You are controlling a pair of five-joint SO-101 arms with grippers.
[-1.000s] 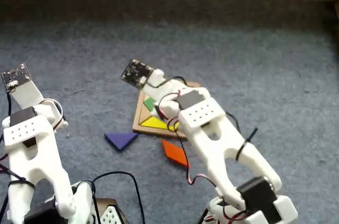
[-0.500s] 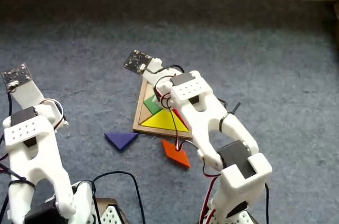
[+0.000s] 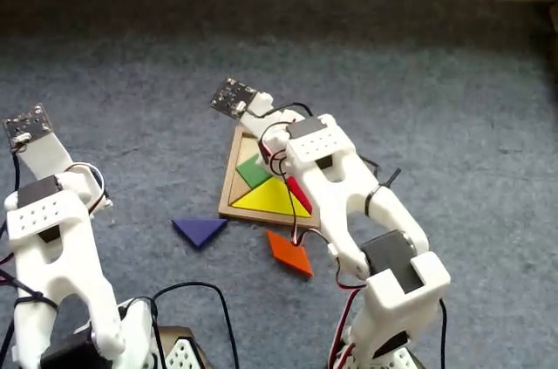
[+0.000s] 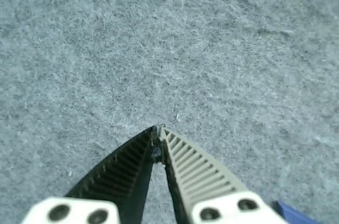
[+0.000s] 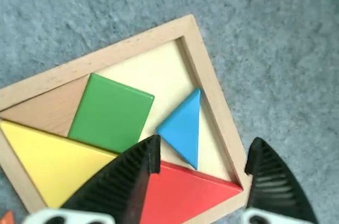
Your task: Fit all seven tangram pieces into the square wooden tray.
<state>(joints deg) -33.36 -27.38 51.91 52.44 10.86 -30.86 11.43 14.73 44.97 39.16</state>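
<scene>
Over the light blue triangle in the wooden tray, right pincer hangs spread; left pincer pressed together

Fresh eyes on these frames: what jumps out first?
The tray, partly filled with a green piece, yellow triangle, red triangle and light blue triangle, sits under the open right gripper. Next come the dark blue triangle and orange piece, loose on the carpet beside the tray, on the arms' side. The left gripper is shut over bare carpet, off to the side.
</scene>
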